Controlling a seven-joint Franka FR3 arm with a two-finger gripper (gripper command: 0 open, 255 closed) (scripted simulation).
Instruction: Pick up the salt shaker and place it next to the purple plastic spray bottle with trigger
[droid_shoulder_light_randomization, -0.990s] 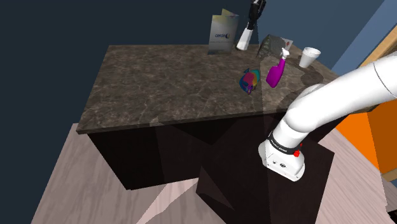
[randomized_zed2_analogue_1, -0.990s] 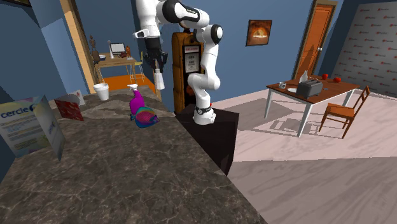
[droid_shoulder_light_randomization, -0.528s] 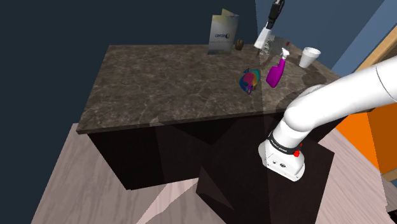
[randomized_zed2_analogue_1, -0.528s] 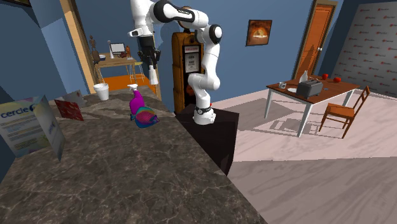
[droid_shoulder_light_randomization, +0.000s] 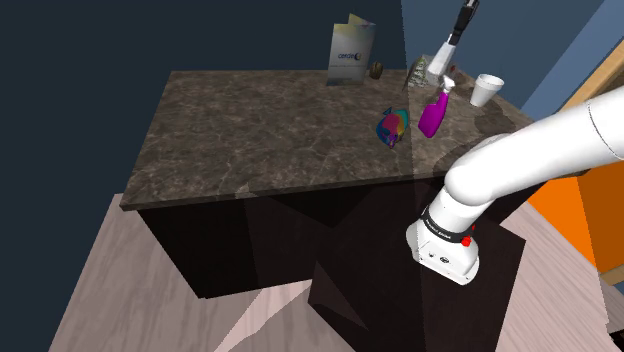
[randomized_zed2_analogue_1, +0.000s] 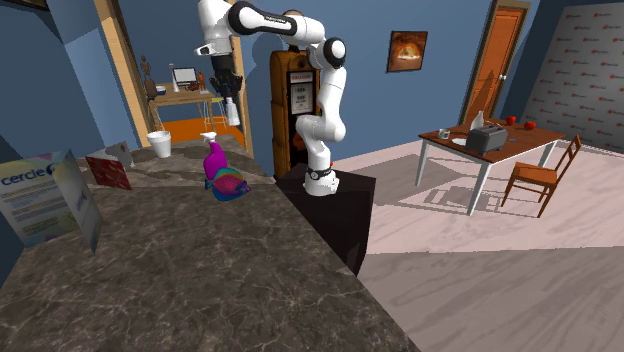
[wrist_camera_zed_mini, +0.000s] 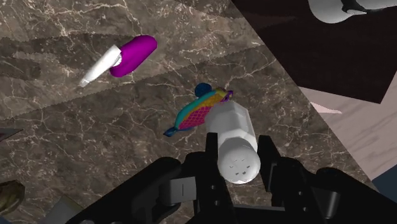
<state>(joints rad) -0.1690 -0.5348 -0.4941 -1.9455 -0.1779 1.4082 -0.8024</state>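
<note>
Transport step, as I judge it: hand (wrist_camera_zed_mini: 238, 167) clamped on the white shaker (wrist_camera_zed_mini: 233, 143), held aloft over the worktop (wrist_camera_zed_mini: 70, 137), with the purple bottle (wrist_camera_zed_mini: 130, 56) beyond; next move calls for lowering onto bare worktop just beside the bottle, shaker upright, then letting go.

White salt shaker (wrist_camera_zed_mini: 233, 141) clasped between black fingers (wrist_camera_zed_mini: 213, 167), purple spray bottle (wrist_camera_zed_mini: 130, 55) on marbled counter (wrist_camera_zed_mini: 63, 127)

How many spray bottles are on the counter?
1. The purple spray bottle stands on the counter between the multicoloured object and the white cup. The leaflet could hide another behind it.
</note>
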